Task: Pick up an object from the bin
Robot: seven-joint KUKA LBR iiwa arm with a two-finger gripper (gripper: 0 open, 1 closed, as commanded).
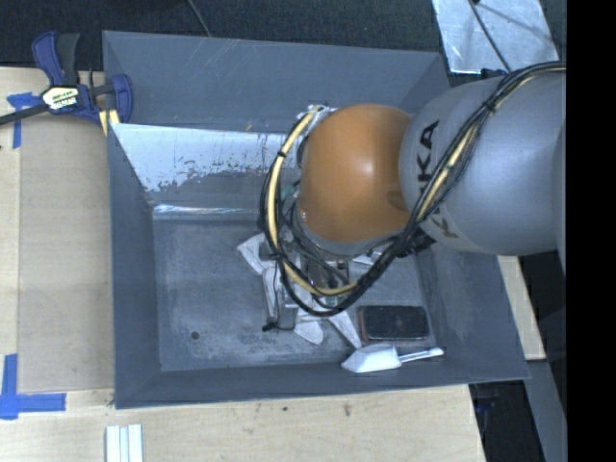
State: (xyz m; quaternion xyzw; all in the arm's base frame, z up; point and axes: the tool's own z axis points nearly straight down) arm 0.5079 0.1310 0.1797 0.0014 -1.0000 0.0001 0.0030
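Near the bin's (135, 258) front edge, toward its right corner: a white plastic bit (373, 359), a flat black block (393, 322). Farther in, gripper (279, 323) low over white crumpled scraps (253, 255) mid-floor. Apart or together? Cannot tell. Likely the grabbing step; next, pinch tight, lift straight.

Your arm (500, 162) reaches in across the right wall of the bin (130, 287), its orange wrist cover (351, 171) above the bin's middle, the gripper (280, 318) down near the bin floor.
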